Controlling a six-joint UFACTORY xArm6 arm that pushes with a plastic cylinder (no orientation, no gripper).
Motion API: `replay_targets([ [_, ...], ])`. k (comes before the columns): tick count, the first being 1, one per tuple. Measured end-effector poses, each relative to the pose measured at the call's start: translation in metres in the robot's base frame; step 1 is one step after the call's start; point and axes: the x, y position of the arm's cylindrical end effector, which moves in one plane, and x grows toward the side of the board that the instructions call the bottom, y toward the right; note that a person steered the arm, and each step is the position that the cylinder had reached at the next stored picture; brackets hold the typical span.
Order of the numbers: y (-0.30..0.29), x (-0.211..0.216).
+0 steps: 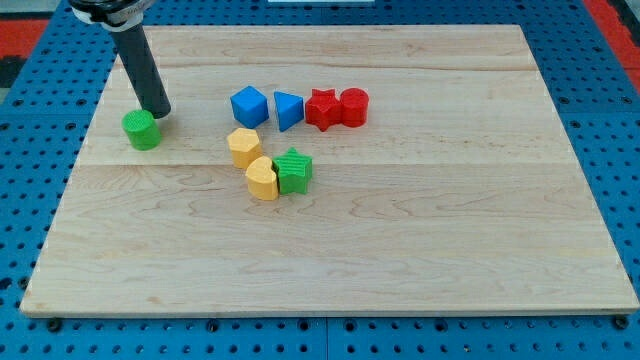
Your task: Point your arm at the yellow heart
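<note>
The yellow heart (262, 179) lies near the board's middle left, touching the green star (294, 171) on its right. A yellow hexagon-like block (243, 147) sits just above and left of the heart. My tip (158, 113) stands at the upper left of the board, touching or nearly touching the upper right of a green cylinder (141, 130). The tip is well to the left of and above the yellow heart.
A row of blocks lies above the yellow ones: a blue cube (249, 106), a blue triangle (288, 110), a red star (322, 108) and a red cylinder (354, 106). The wooden board (420, 230) rests on a blue perforated table.
</note>
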Motion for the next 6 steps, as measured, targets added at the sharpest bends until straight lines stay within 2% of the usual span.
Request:
replay_targets([
  [2,0.03,0.068],
  [4,0.114,0.131],
  [5,0.136,0.191],
  [6,0.213,0.129],
])
